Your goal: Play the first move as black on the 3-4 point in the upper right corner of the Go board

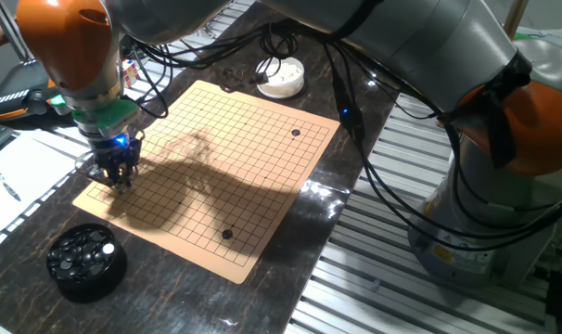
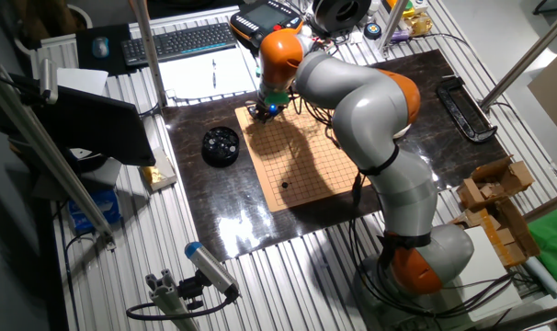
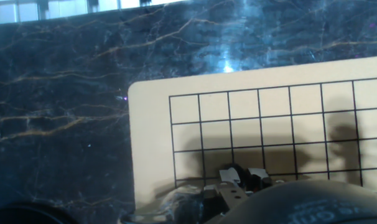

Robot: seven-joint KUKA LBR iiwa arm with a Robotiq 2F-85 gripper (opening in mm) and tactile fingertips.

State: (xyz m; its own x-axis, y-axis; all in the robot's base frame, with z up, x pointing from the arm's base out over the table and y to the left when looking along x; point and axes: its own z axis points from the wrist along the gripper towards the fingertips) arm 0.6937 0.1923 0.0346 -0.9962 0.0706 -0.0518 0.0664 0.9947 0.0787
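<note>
Go board (image 1: 216, 172) of pale wood lies flat on the dark marbled table (image 1: 309, 223), and everything else can be placed from it. Over one corner of the board, the corner nearest the papers and keyboard in the fixed views, the pincer (image 1: 117, 176) hangs low on the orange-and-grey arm (image 1: 68, 46), its tips right down at the grid near the board's edge, with a blue light glowing just above them. The pincer is slightly open, but whether it grips a stone cannot be told: the fingers are small and dark in both fixed views, and the hand view shows only blurred dark parts at the bottom of the picture over the corner squares. Two black stones already sit on the board: one (image 1: 296, 133) near the corner that faces the white bowl (image 1: 281, 78), the other (image 1: 228, 235) near the edge on the opposite side, toward the round black bowl (image 1: 84, 263). That black bowl stands on the table just off the board's near corner and holds a heap of glossy black stones, one spot in it gleaming white. The white bowl stands on the table just beyond the board's far edge, among loose black cables.
</note>
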